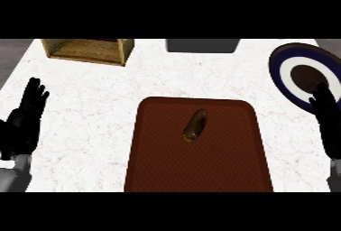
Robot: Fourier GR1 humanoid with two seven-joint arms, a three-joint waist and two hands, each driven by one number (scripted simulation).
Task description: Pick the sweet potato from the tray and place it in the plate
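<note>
From above, the sweet potato (pixel 195 125) lies on the brown tray (pixel 200 173), midway between both hands. The right hand (pixel 327 118) rests open, fingers straight, overlapping the lower edge of the plate (pixel 293 67). The left hand (pixel 24 118) rests open too; a wooden box (pixel 90 50) sits well beyond it.

Left robot hand (pixel 25 118), right robot hand (pixel 328 122): both open, upright.
</note>
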